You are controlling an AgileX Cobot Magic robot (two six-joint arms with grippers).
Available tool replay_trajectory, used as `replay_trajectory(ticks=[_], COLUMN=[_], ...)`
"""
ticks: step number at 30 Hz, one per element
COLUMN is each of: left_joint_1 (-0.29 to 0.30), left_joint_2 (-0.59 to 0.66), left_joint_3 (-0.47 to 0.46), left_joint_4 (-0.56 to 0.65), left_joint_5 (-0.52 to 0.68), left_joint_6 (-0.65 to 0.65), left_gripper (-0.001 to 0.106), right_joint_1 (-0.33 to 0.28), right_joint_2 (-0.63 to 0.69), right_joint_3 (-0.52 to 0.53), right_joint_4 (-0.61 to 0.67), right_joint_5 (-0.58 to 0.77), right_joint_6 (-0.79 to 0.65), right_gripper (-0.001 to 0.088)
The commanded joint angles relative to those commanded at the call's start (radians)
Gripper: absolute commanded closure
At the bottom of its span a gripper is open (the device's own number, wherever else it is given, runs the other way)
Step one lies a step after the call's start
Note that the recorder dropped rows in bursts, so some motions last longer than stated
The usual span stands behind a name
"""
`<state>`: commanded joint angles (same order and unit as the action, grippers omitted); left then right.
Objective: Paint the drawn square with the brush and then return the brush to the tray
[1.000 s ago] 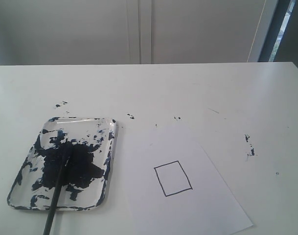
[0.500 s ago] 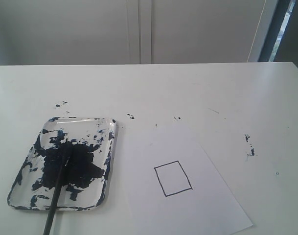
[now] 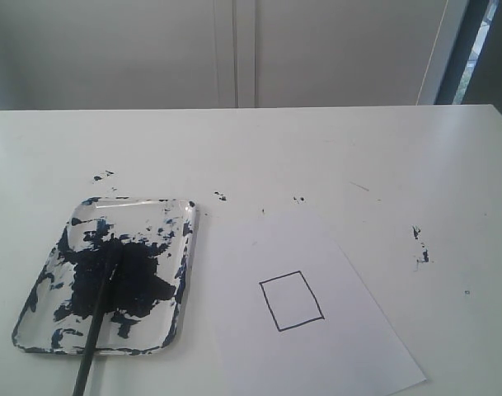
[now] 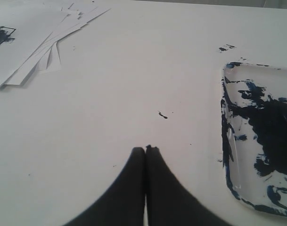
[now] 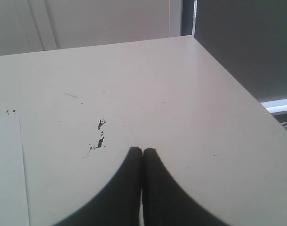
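The drawn square [image 3: 291, 300] is a thin black outline with a white interior on the white sheet of paper [image 3: 316, 330]. To its left the paint-splattered tray [image 3: 180, 272] holds the brush [image 3: 96, 320], whose black handle slants out over the tray's near edge, tip in the dark blotch. Neither arm shows in the exterior view. My left gripper [image 4: 145, 149] is shut with nothing in it, over bare table beside the tray [image 4: 230, 155]. My right gripper [image 5: 142, 150] is shut and empty too, over bare table near paint specks [image 5: 100, 136].
Dark paint specks [image 3: 419, 245] dot the white table. In the left wrist view a stack of used white sheets [image 4: 35, 42] lies beyond the gripper. The table's far corner [image 5: 192, 40] shows in the right wrist view, and the sheet's edge [image 5: 11, 174] lies beside the right gripper.
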<state>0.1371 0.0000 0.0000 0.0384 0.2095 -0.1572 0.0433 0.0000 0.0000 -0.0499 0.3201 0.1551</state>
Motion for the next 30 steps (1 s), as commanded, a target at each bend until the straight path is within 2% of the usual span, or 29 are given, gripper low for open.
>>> replay_trajectory(ticks=[30], left_joint_1=[0.000], left_joint_2=[0.000], left_joint_3=[0.000], left_joint_4=[0.000], left_joint_5=[0.000], left_joint_6=[0.000], left_gripper=[0.105], right_joint_1=[0.000], right_joint_2=[0.000], right_joint_3=[0.000], right_joint_4=[-0.019], right_joint_5=[0.000], right_joint_6=[-0.019], right_gripper=[0.0868])
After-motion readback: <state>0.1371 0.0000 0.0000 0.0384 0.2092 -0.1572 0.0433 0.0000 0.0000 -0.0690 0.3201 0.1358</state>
